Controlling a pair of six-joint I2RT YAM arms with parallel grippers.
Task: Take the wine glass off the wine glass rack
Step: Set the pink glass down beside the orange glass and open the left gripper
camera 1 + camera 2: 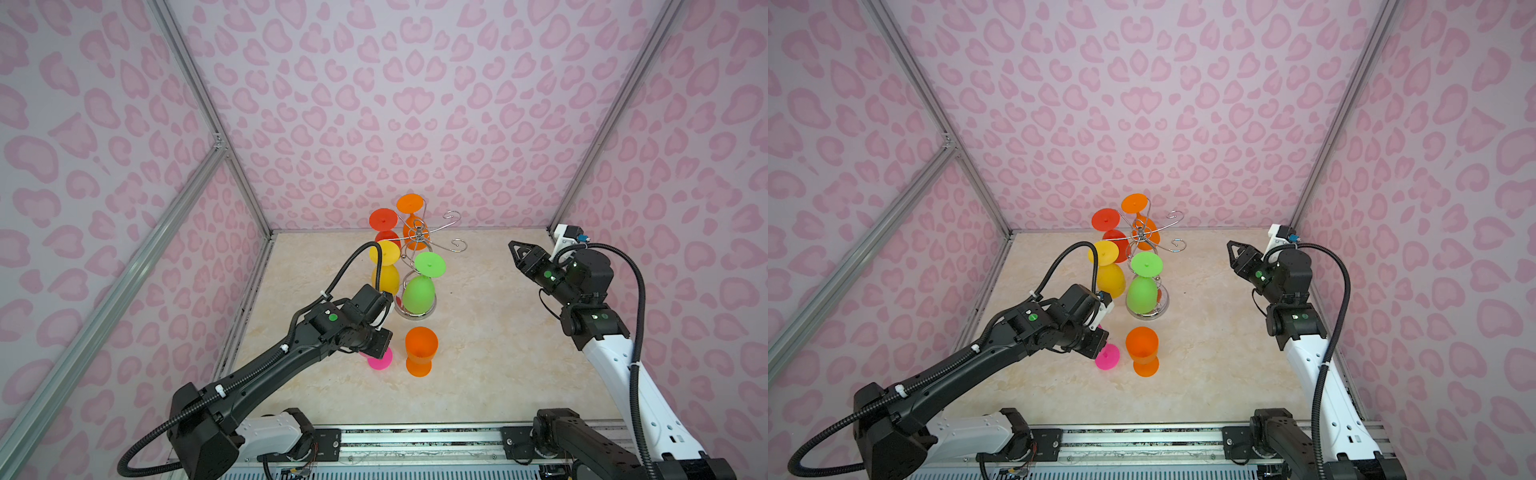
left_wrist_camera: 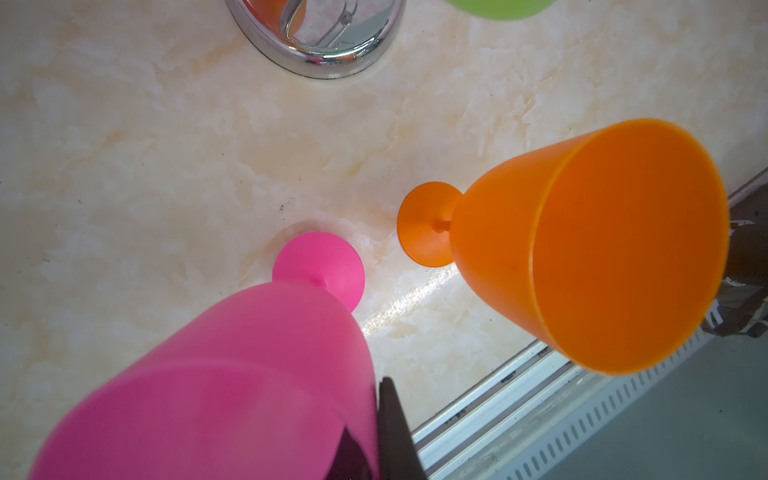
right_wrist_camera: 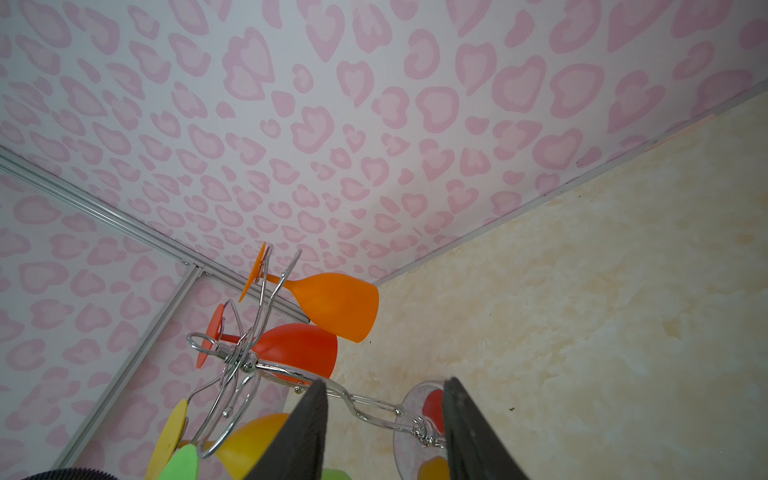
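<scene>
Two arms in both top views, how are they sitting?

@op the left arm [image 1: 257,370] reaches low toward the middle, wrist bent down over the pink wine glass [image 1: 380,360], just in front of the wine glass rack [image 1: 419,237]. The right arm [image 1: 615,361] is raised on the right, with the right gripper [image 1: 513,246] aimed at the rack but well apart from it.

And the count?

@op one rack, six glasses. Four hang foot-up on it: hanging orange glass [image 1: 410,203], red glass [image 1: 383,219], yellow glass [image 1: 386,278], green glass [image 1: 419,295]. Two are off it on the table [image 1: 498,353]: the pink one and an upright orange glass [image 1: 420,347] just beside it.

Wrist views?

@op in the left wrist view the left gripper [image 2: 374,419] is pinched tight on the pink bowl's wall, with the foot down at the table. In the right wrist view the jaws are parted with nothing between them, and the rack shows beyond.
</scene>
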